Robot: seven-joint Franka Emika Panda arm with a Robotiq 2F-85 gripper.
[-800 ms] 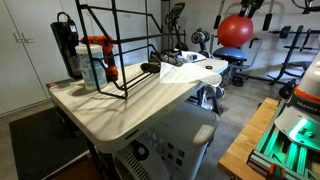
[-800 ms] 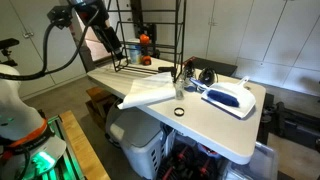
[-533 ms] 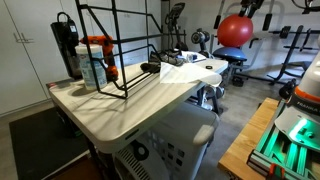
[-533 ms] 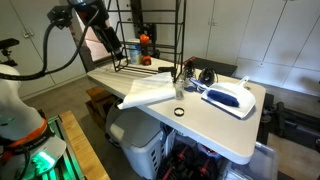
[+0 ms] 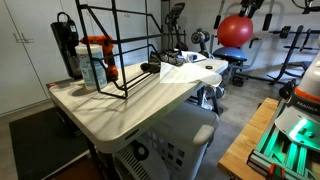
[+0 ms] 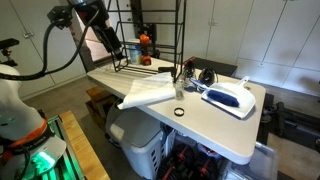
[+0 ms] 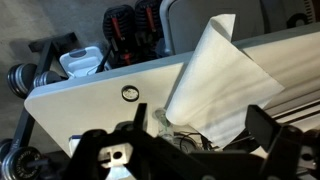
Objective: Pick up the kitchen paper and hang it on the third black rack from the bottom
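My claw [image 7: 185,150] is released: the wrist view shows its two black fingers [image 7: 92,150] spread wide with nothing between them. It looks down at the kitchen paper [image 7: 215,90], well above it and not touching it. In the second exterior view the claw [image 6: 108,43] hangs beside the wire frame [image 6: 150,35], at the desk's [image 6: 215,125] end away from the paper.

The kitchen paper [image 6: 150,92] lies curled along a long edge of the desk, and the wrist view makes clear that one corner pokes out past that edge. In an exterior view it is only a pale patch [image 5: 185,70] at the far end of the desk [image 5: 110,110].

The third black rack from the bottom [image 5: 120,9], a rod partway up the frame, is bare. I see it whole in that exterior view only.

A black ring [image 7: 130,93] lies near the paper on the desk. An orange power drill [image 5: 95,60] stands behind the frame. Dumbbells [image 7: 130,30] on the floor show from the wrist and in the second exterior view.
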